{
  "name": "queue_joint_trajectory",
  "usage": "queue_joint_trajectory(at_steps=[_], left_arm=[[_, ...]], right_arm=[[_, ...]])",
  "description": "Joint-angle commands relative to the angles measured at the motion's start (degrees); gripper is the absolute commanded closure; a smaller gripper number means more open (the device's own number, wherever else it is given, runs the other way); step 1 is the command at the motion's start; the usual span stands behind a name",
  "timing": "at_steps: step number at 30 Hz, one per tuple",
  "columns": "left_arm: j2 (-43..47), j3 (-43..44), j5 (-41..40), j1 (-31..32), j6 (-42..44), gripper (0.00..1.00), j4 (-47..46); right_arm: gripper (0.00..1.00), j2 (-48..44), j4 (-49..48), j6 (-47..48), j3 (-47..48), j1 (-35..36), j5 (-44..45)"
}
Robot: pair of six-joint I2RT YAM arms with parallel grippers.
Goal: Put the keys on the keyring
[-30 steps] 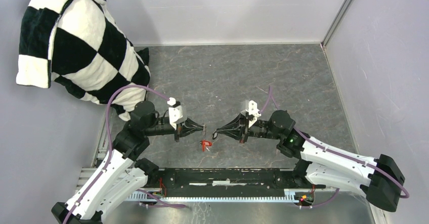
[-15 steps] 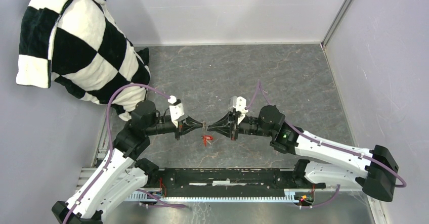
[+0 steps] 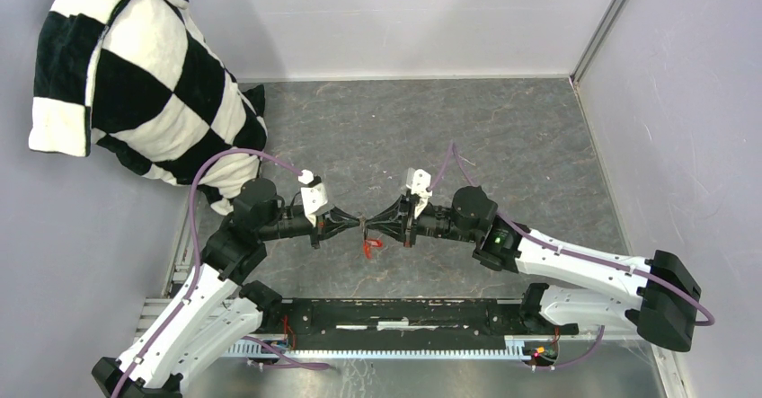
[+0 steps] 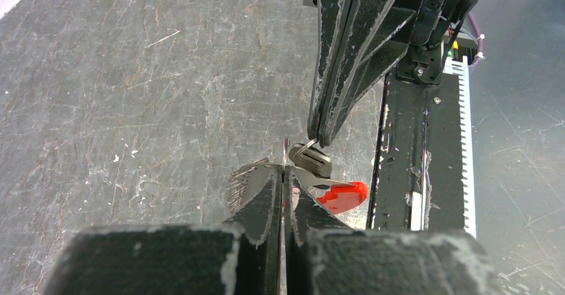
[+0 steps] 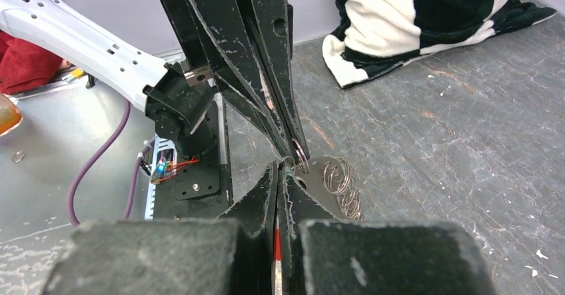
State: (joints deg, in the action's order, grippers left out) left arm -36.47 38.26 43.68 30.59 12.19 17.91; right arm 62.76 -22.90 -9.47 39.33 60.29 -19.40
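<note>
Grey scuffed table; at centre frame left gripper and right gripper meet, both pinched tight. The keyring dangles from left; right's catch unclear. Looks light, stiff, slippery: pinch flat faces.

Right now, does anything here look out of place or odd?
Only the checkered cloth: it is draped down the left wall with its end on the table, serving no visible purpose. Nothing else stands out.
</note>
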Motion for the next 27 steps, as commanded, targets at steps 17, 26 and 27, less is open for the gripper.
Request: queue_joint_trajectory(at_steps=[17, 26, 27], left_arm=[[1.8, 0.5, 2.3, 0.1, 5.1, 0.98, -0.1], [3.3, 0.2, 3.8, 0.1, 7.4, 0.98, -0.1], [3.5, 0.1, 3.8, 0.0, 7.8, 0.98, -0.1]], right_arm=[[0.99, 0.3, -6.4, -2.4, 2.8, 0.5, 2.2], [1.00, -0.9, -7.0, -4.0, 1.1, 0.5, 6.5], [1.00, -0.9, -7.1, -4.3, 1.0, 0.5, 7.0]])
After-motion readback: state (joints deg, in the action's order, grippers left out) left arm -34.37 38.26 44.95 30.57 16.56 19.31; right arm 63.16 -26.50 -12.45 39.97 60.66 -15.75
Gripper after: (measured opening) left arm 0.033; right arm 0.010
